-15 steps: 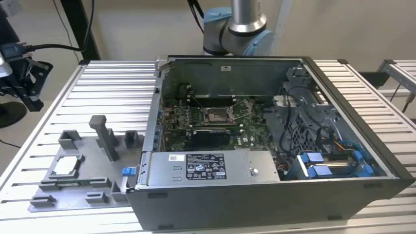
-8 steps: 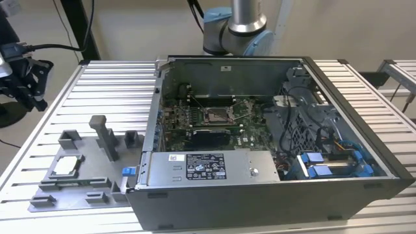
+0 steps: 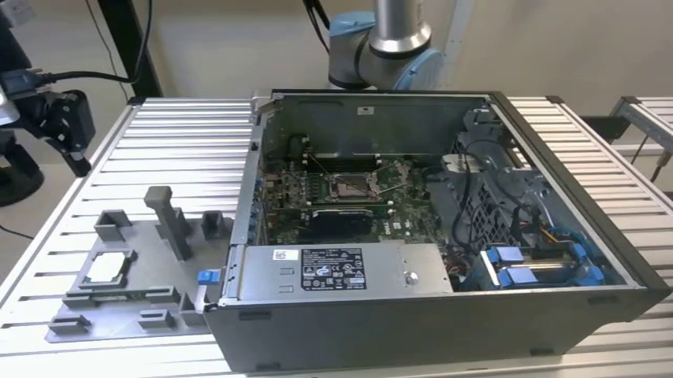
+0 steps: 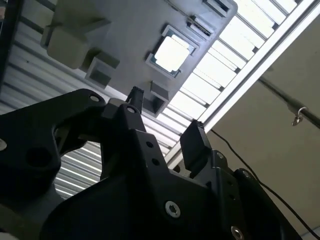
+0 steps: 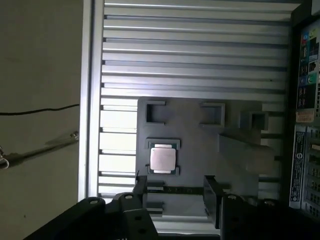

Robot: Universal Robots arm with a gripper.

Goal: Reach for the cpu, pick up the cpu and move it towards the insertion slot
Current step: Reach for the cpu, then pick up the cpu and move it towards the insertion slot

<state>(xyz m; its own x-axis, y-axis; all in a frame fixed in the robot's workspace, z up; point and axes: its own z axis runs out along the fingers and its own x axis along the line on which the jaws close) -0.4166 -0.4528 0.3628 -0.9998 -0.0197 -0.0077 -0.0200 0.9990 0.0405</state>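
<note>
Open computer case (image 3: 421,331) sits beside grey fixture plate (image 3: 147,277) on slatted table (image 3: 179,150)

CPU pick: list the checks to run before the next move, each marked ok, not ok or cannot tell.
1. cpu lying flat in the grey fixture: ok.
2. Gripper open: ok, fingers apart in both wrist views.
3. Gripper empty: ok, nothing between the fingers.
4. Gripper on the cpu: not ok, it is apart from the chip.
5. Insertion slot free: ok, its centre shows dark with no chip in it.
6. Slot lever raised: cannot tell.
</note>
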